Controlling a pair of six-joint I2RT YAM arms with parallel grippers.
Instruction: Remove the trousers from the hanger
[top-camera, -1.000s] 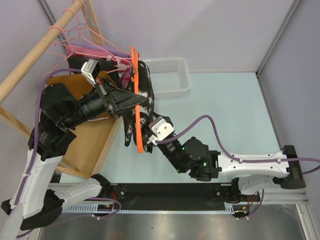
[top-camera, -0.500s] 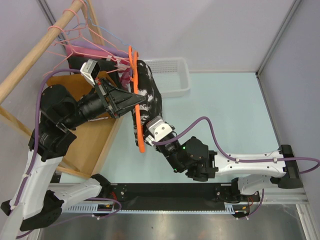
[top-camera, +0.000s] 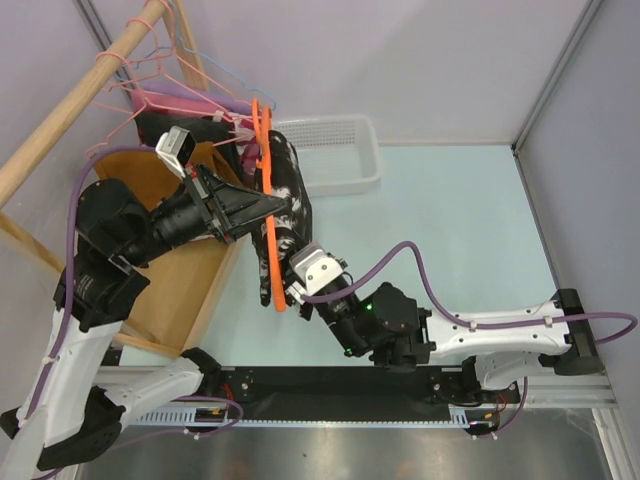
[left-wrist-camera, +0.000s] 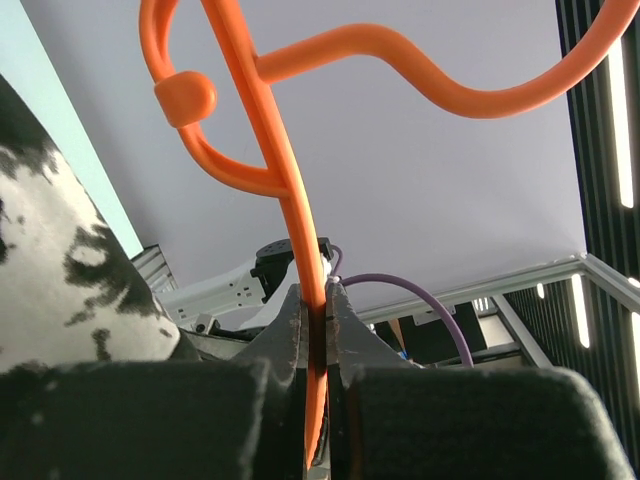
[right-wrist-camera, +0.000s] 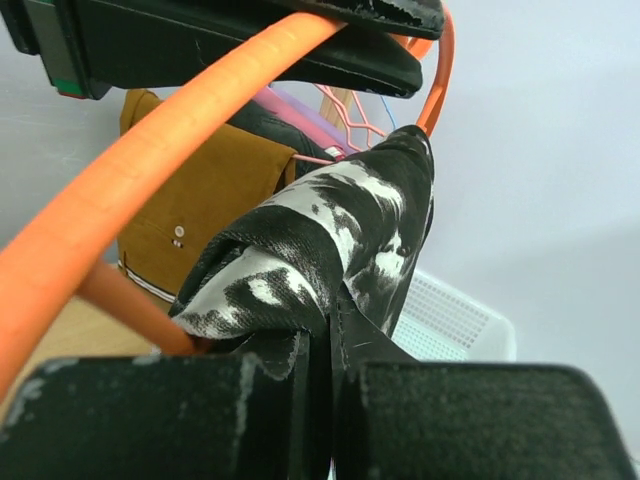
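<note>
over pale green tabletop (top-camera: 470, 220), clamped orange hanger (left-wrist-camera: 270, 150) tight in left gripper (left-wrist-camera: 318, 310), pinched black-and-white trousers (right-wrist-camera: 340, 230) in right gripper (right-wrist-camera: 325, 340).

Bright, even light; wrist-view foregrounds look soft.

No legible text or markings

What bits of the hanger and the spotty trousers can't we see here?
Top view: the fingertips of the right gripper, hidden by the black-and-white trousers.
Left wrist view: the lower stretch of the orange hanger, behind the left gripper; the trousers, cut by the left edge.
Right wrist view: much of the rust-brown trousers, behind hanger and printed pair.
</note>
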